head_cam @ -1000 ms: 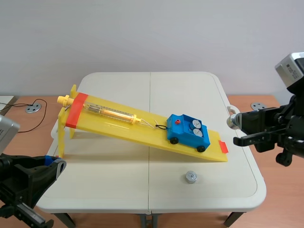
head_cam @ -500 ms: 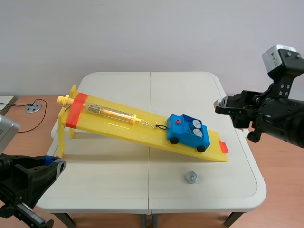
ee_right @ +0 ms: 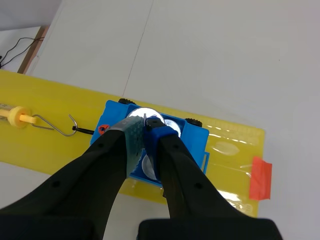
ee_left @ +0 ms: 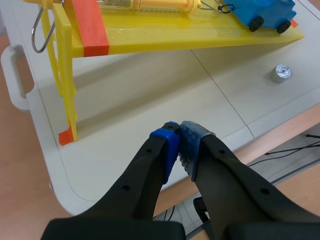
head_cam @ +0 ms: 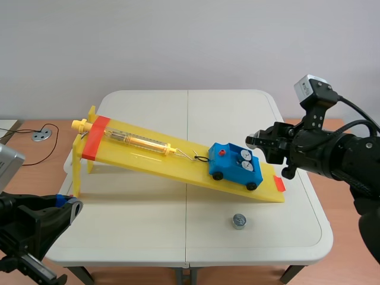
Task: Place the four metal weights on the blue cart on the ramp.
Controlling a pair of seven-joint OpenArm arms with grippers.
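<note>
Since the earlier frames the right arm has swung in from the right edge of the worktop (head_cam: 148,231) toward the left, so the right arm's fingers (ee_right: 112,150) now hang just above the blue cart (head_cam: 228,167). I read them as pinching a metal weight (ee_right: 145,115), a small bright disc, at the pad tips. The cart sits near the low, right end of the yellow ramp (head_cam: 142,159), hooked to a clear spring scale (head_cam: 139,141) lying up-slope. Two weights (head_cam: 245,155) already lie flat, side by side, in the cart's open tray. A fourth weight (head_cam: 238,221) rests on the worktop, on the near side of the ramp's foot. By my count, two are placed, one is in delivery and one is not yet collected. The left arm's fingers (ee_left: 167,145) are pressed together on nothing, low at the near left. Ramp and cart look like smooth rigid plastic; the discs are polished, flat-faced and probably slippery.
</note>
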